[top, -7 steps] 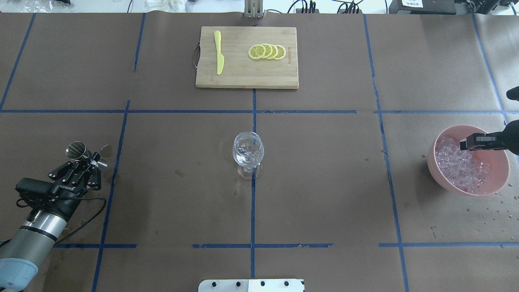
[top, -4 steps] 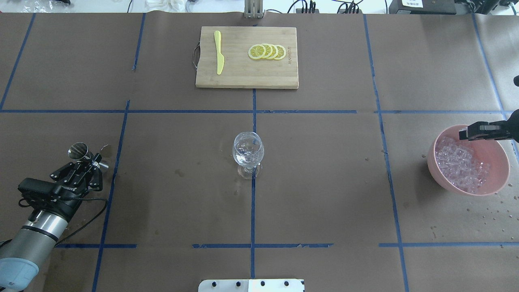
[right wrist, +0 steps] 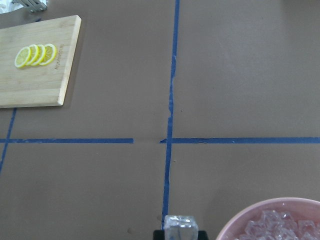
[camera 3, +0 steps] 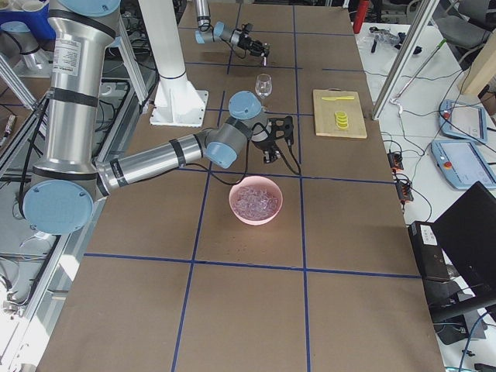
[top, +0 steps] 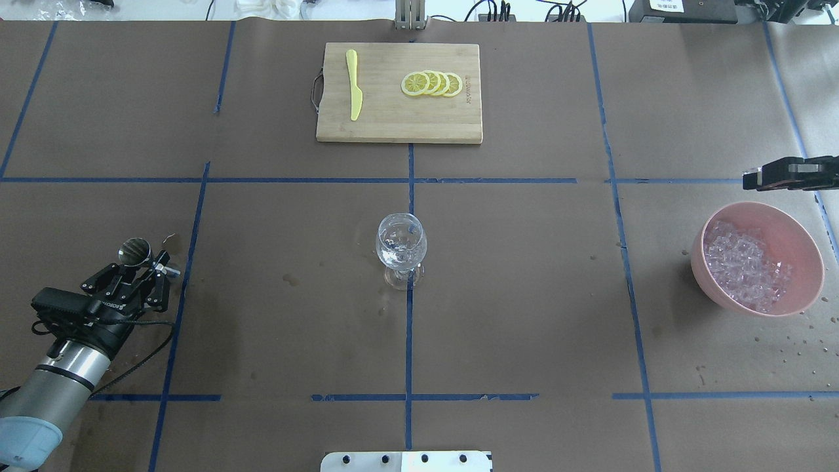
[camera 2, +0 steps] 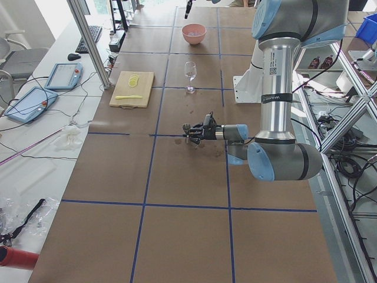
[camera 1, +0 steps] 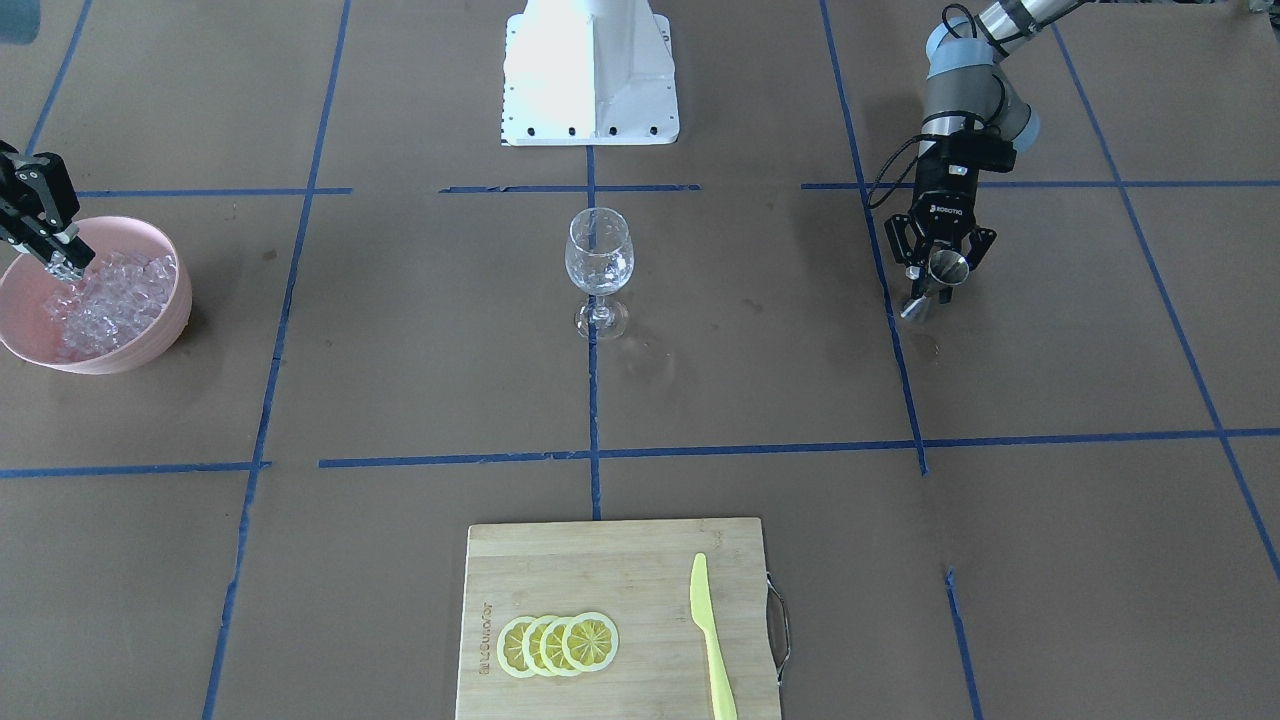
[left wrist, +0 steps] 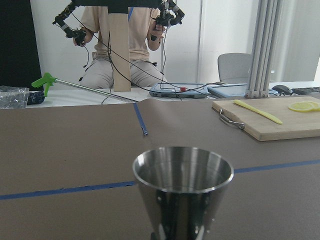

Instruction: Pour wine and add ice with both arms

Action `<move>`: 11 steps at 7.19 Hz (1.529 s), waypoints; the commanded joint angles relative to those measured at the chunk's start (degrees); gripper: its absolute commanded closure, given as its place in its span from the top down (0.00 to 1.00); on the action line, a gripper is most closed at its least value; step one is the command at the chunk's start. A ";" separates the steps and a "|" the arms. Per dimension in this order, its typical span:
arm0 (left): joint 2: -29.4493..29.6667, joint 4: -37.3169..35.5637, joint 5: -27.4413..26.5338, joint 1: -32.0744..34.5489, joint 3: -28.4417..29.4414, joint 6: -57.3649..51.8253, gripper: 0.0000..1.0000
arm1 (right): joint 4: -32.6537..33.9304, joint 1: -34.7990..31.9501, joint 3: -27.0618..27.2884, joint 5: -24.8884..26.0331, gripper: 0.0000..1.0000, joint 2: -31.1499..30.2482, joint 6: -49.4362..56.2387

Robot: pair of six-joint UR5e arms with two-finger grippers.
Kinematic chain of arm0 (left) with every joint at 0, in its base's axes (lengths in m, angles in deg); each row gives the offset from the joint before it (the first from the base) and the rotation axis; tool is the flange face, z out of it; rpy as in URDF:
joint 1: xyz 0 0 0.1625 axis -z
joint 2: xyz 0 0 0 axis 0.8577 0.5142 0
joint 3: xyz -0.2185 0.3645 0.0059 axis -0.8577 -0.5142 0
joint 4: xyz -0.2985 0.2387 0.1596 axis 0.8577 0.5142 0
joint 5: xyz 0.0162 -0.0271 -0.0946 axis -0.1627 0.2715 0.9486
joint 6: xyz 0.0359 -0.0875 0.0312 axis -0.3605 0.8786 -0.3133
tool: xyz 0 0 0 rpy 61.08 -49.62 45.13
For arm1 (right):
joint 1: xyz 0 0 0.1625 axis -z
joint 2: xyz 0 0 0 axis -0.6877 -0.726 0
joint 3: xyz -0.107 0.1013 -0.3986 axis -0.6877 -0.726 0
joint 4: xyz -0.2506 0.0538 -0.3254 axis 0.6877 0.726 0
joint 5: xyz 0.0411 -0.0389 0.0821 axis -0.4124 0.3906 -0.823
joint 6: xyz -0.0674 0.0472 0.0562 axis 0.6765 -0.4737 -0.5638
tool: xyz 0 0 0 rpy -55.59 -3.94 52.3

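Right claw [top: 748,179]: closed to a narrow gap on a single ice cube [right wrist: 181,226], which shows at its tips in the wrist view. It hangs in the air near the pink bowl [top: 803,231], clear of the rim. The rest of the ice [top: 744,262] lies heaped in that bowl, at the robot's right end of the desk [top: 524,295].

Left claw [top: 156,267]: opening around a steel measuring cup [top: 134,249], which stands on the desk at the robot's left, well apart from the stemmed glass [top: 401,246] at the centre. The views do not show whether the cup holds anything.

Assessment of handling: the cube is judged light, rigid and slippery, with smooth flat faces. Hold is best taken squarely across two opposite faces, as a corner grip may let it squirt out. The glass is judged fragile and top-heavy on its stem, so release should come from close above the mouth, without touching the rim.
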 commanded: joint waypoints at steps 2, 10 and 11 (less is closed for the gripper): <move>-0.07 0.03 1.17 0.08 0.00 0.00 0.76 | 0.03 0.19 0.06 -0.14 0.00 5.75 -0.17; -9.80 -7.44 16.70 0.78 -10.97 0.53 1.00 | 19.33 7.21 -0.29 -1.99 0.00 30.09 -7.20; -13.83 -7.53 20.21 0.78 -14.21 0.61 1.00 | 21.54 8.09 -0.29 -1.90 0.00 32.56 -8.86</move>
